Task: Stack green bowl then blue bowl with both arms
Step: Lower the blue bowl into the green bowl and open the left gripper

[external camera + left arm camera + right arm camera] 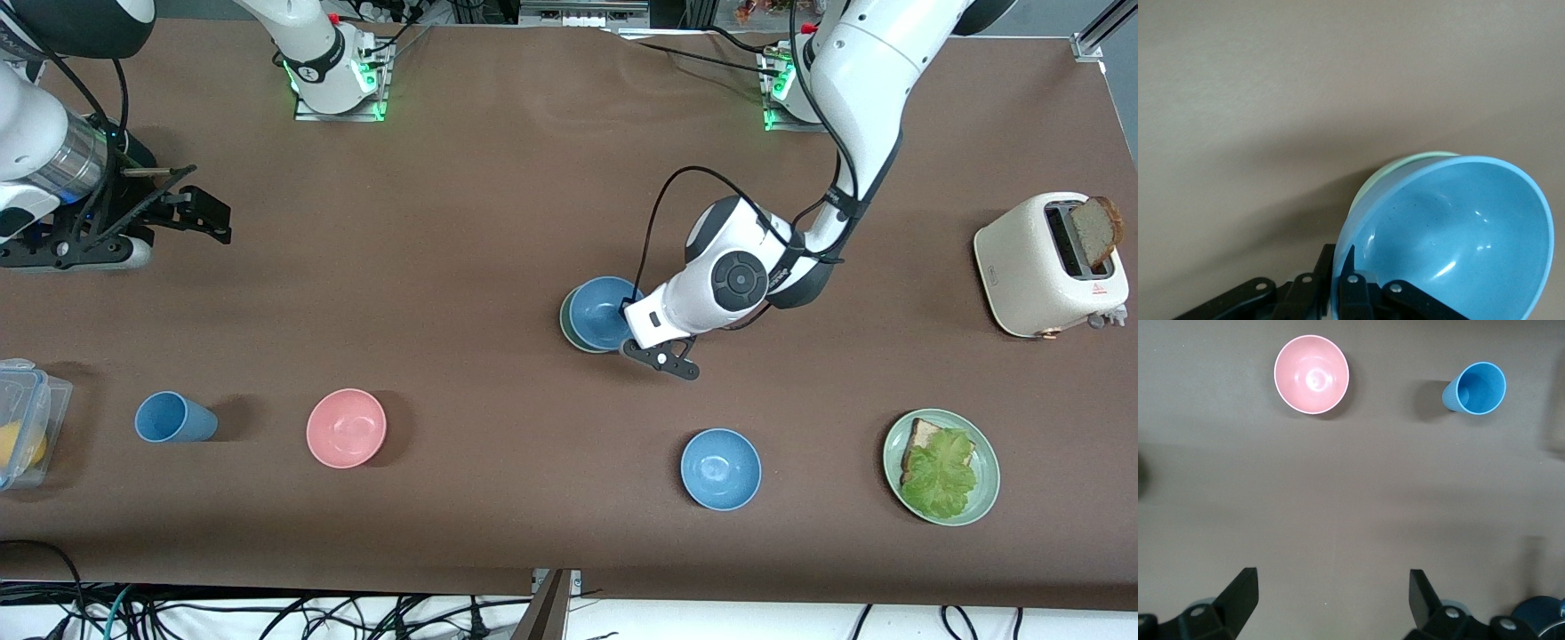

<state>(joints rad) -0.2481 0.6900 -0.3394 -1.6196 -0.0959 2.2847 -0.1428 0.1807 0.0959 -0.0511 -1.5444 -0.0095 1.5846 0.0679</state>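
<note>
A blue bowl (605, 311) is held over the green bowl (566, 325) near the middle of the table; only a sliver of green rim shows. My left gripper (633, 342) is shut on the blue bowl's rim, on the side toward the left arm's end of the table. In the left wrist view, one finger (1327, 263) is outside and one inside the blue bowl (1458, 240), with the green bowl's rim (1405, 163) under it. My right gripper (191, 213) is open and empty, held up over the right arm's end of the table; it also shows in the right wrist view (1335, 583).
A second blue bowl (721, 468) stands nearer the front camera. A pink bowl (346, 428) and a blue cup (173, 418) stand toward the right arm's end, by a clear container (22, 422). A green plate (981, 498) with a sandwich and a toaster (1031, 264) are toward the left arm's end.
</note>
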